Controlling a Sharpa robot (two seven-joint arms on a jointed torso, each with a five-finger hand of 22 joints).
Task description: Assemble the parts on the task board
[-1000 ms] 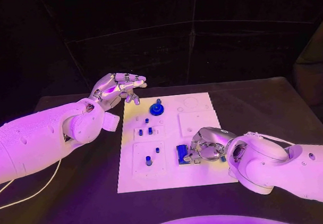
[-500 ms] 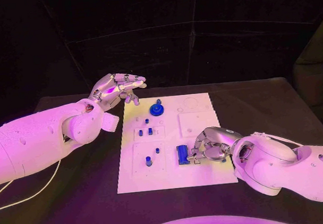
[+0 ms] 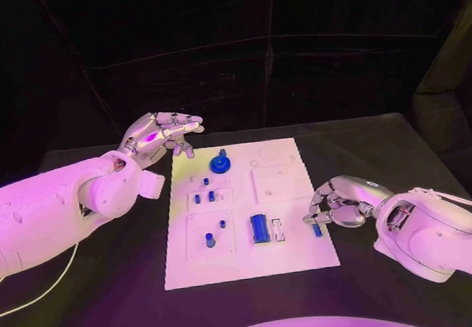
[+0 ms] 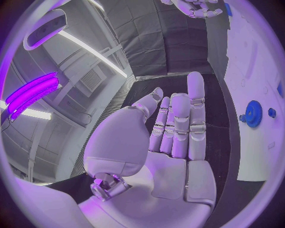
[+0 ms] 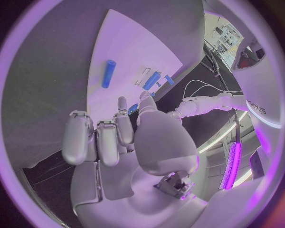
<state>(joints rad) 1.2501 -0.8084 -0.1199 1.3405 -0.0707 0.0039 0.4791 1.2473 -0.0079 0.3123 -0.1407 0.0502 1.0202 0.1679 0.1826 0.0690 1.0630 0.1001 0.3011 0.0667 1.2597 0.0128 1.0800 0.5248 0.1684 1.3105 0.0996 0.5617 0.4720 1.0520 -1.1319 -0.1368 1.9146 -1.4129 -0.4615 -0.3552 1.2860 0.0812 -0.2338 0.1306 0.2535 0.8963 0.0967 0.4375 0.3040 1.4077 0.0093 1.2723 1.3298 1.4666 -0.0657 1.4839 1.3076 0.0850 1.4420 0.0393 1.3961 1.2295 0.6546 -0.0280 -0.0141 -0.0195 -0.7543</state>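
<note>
The white task board (image 3: 290,197) lies in the middle of the table. A blue gear (image 3: 221,163) stands near its far edge, also seen as the blue gear (image 4: 254,113). A blue block (image 3: 260,228) lies near the front, with a small blue bar (image 3: 316,230) to its right; the right wrist view shows the block (image 5: 151,80) and bar (image 5: 108,73). Small blue pegs (image 3: 203,199) stand on the left half. My right hand (image 3: 343,203) hovers over the board's right edge, fingers loosely bent, holding nothing. My left hand (image 3: 161,134) hangs by the far left corner, fingers (image 4: 178,128) close together and empty.
Black table (image 3: 381,149) surrounds the board on all sides. A white cable (image 3: 30,296) trails over the table at the left under my left arm. Dark curtains stand behind the table's far edge.
My right hand has let go of the blue block and drawn back to the right, to the board's edge. The block stays lying on the board. The camera has shifted; my left hand holds its place.
</note>
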